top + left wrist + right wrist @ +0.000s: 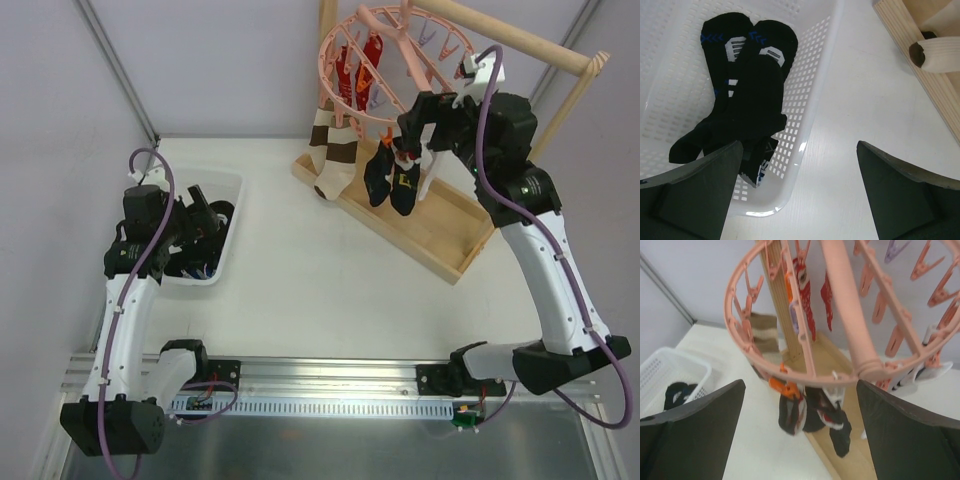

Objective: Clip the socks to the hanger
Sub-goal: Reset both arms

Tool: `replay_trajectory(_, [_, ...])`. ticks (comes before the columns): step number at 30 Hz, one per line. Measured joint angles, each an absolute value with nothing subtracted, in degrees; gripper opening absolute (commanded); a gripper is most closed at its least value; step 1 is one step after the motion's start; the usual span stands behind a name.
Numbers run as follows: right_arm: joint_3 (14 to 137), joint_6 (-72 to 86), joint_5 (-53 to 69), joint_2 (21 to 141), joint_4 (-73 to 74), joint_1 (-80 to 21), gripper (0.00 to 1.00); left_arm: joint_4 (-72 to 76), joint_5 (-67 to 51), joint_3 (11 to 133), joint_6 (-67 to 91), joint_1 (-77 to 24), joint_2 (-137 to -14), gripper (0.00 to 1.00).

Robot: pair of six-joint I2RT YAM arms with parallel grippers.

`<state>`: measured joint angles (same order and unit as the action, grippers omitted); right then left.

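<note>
The pink ring hanger [385, 55] hangs from the wooden rod at the back. Two black socks [392, 180] hang clipped to its near rim, and one shows a yellow mark. In the right wrist view the ring [805, 371] crosses the frame with both socks [792, 412] below an orange clip. My right gripper [410, 125] is open and empty just above them; it also shows in its own view [800, 440]. My left gripper [203, 222] is open and empty over the basket's right edge, with its own view [800, 195] showing more black socks [750, 100] with blue and white marks.
The white perforated basket [225, 190] sits at the left, its rim [812, 85] under my left gripper. The wooden tray stand [440, 235] sits at the back right. A brown-and-white striped sock [330, 150] and red socks [355, 70] hang on the hanger's left.
</note>
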<state>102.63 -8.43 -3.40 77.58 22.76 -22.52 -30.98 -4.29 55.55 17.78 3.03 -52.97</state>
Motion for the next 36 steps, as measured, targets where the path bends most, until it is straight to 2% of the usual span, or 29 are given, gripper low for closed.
replay_trajectory(1, [100.31,-8.45,-2.94,76.29,22.96,-22.61,0.97,-30.94,-4.73,55.55,17.21,2.94,-52.58,0.99])
replay_trajectory(10, [78.06,-6.00,-1.48,59.20,23.92,-22.90,0.97,-30.83,-9.21,55.55,15.35,1.85,-50.52,0.99])
replay_trajectory(15, [71.24,-4.54,-1.69,52.47,23.86,-22.90,0.97,-30.41,-10.31,54.98,15.40,1.85,-50.06,0.99])
replay_trajectory(26, [64.82,3.01,-2.35,55.37,20.01,-23.90,0.97,-28.03,-17.19,54.06,15.22,1.85,-50.43,0.99])
replay_trajectory(36, [70.13,4.45,-3.31,57.82,17.39,-24.64,0.97,-27.66,-17.43,53.34,14.33,1.85,-50.48,0.99])
